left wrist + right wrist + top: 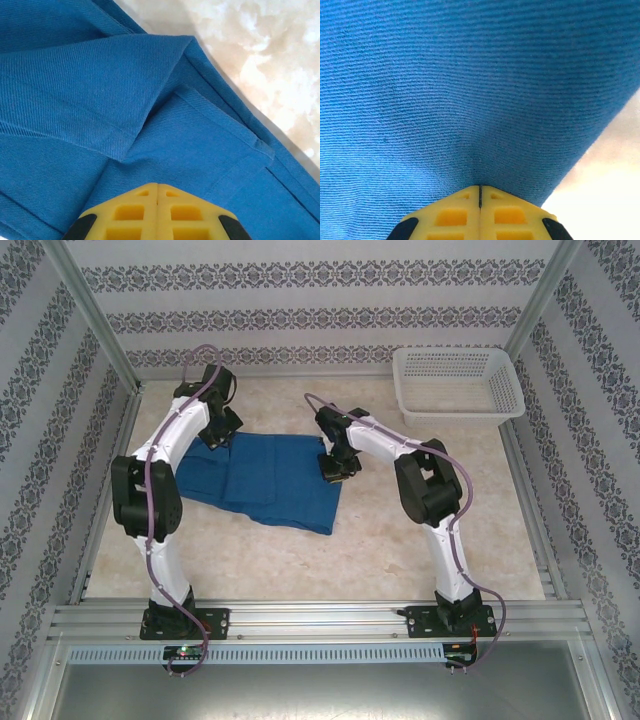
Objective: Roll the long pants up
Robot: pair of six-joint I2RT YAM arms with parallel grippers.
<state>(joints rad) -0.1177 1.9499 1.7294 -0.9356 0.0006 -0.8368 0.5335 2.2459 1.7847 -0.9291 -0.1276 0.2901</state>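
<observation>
Got the long pants [270, 480] folded flat mid-table [300, 550] in the top view, white basket [457, 385] off at 2 o'clock. Left gripper [218, 437] at the cloth's 10 o'clock corner, right gripper [336, 470] at its 3 o'clock edge. Need the wrist cams to catch the pinch: yellow fingers [135, 212] pressed together on blue fabric on the right, shut in the air above it on the left, with puckering up close on the right.

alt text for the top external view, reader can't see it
Two robot arms reach over folded blue long pants on a pale table: left gripper at the far left corner, right gripper at the right edge. A white mesh basket sits far right.
</observation>
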